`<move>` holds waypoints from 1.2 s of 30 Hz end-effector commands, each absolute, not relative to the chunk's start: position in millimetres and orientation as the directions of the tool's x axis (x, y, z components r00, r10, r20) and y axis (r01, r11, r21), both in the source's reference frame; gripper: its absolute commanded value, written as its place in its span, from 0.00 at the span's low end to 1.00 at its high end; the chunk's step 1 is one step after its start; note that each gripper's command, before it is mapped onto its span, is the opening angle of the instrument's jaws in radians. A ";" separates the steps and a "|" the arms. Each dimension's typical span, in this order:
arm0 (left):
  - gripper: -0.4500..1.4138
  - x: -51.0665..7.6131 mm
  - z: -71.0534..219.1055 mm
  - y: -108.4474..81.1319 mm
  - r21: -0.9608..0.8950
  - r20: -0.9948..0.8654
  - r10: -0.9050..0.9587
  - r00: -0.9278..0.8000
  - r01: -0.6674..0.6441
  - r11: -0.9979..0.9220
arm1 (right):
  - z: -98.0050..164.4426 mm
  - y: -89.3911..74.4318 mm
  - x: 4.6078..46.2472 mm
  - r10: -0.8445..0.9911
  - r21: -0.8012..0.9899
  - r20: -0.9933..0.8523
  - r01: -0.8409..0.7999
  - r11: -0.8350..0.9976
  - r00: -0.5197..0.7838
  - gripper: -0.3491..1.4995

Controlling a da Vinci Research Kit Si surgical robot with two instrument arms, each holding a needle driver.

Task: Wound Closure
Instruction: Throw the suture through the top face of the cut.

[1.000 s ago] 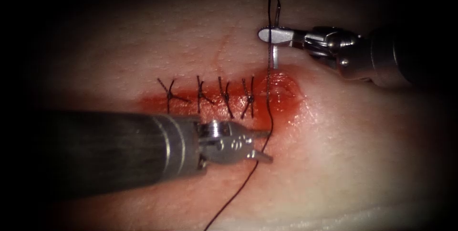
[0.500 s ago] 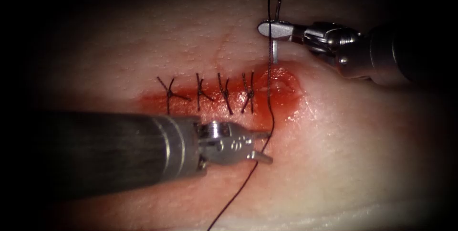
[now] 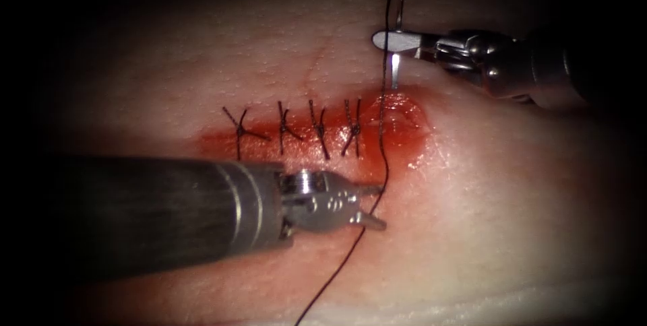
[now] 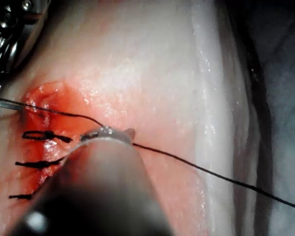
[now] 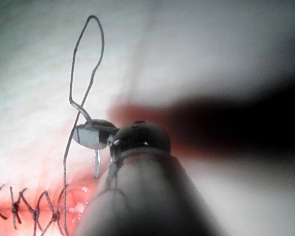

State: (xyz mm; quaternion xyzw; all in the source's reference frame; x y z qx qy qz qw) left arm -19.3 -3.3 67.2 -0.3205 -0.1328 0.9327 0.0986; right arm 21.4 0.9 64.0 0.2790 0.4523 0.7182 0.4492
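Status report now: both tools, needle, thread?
Right tool shut on needle, clear of tissue, above the cut. Left tool open around thread, holding nothing. Four stitches done.

- We are seeing dark vignetting ringing the endoscope view, light pooling centrally on the tissue [image 3: 472, 184].
- Glare is glinting off the red fluid [image 3: 411, 134].
- The shafts nearest the wrist cameras are blurring.

The right arm's tool [image 3: 397, 42] sits a little higher and further toward the right of the endoscope frame than a second ago, carrying the needle [image 3: 395, 69] up with it. The needle hangs clear above the red fluid [image 3: 397, 131], about as much of it showing as before. The thread [image 3: 383, 144] loop above the jaws shifts right too.
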 end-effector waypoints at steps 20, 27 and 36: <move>0.31 -19.9 67.8 -3.3 -0.312 -0.572 0.268 -0.775 -0.096 -0.945 | 62.4 -5.4 27.6 0.769 0.769 0.627 -0.058 -0.637 -0.130 0.00; 0.31 -19.9 67.6 -3.3 -0.313 -0.572 0.268 -0.775 -0.096 -0.945 | 62.2 -5.8 26.9 0.758 0.764 0.637 -0.015 -0.645 -0.135 0.00; 0.31 -19.9 67.4 -3.4 -0.314 -0.572 0.268 -0.775 -0.096 -0.945 | 62.5 -3.5 26.4 0.915 0.966 0.188 -0.100 -0.238 -0.358 0.84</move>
